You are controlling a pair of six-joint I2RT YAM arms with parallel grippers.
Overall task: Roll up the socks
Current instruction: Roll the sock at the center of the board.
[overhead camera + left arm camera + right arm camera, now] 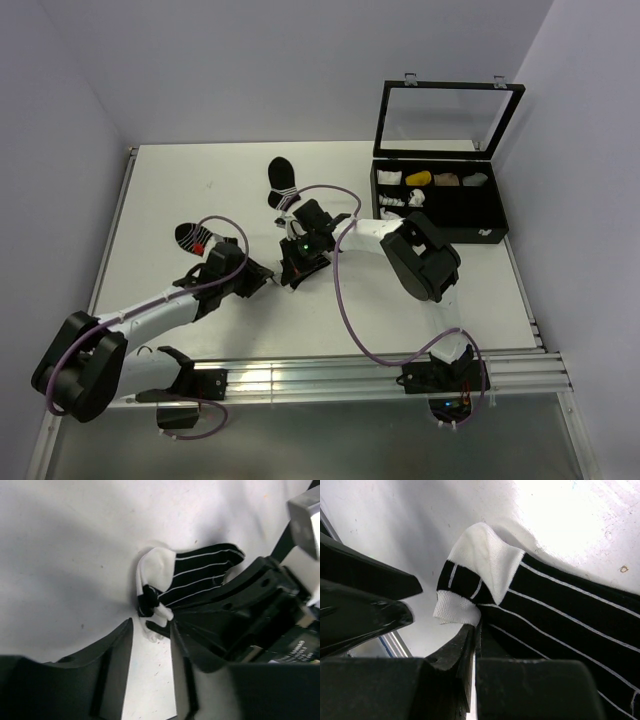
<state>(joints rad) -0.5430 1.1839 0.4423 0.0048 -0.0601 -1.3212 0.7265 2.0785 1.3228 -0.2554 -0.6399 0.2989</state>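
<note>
Socks lie flat near the middle of the counter, bunched up at one end. Visible parts are black fabric with thin white stripes, a white patch at the folded end and a black band with short white stripes just under that patch. It is hard to tell where one sock ends and the other starts. In the top view both pincers mostly cover them. Right pincer comes in from the right-edge side and is closed tight. Its tips are down on the folded end with a white corner of fabric nipped between them, and the cloth tents up toward the tips. The black striped part runs back along the side of that pincer. Left pincer reaches in from the near left corner and is partly open with nothing between its fingers. It sits just beside the folded end, tips pointing at it, and contact is not clear. The two pincers almost meet nose to nose over the bundle. Elsewhere, a loose striped sock with a black end and a white end lies toward the far edge, apart from the arms. A banded sock, black with white bands and a bit of red, lies toward the left edge beside the left arm. A black case sits at the far right corner with its clear lid standing open. Small yellow, pale and white items sit in its far compartments, too small to identify.
</note>
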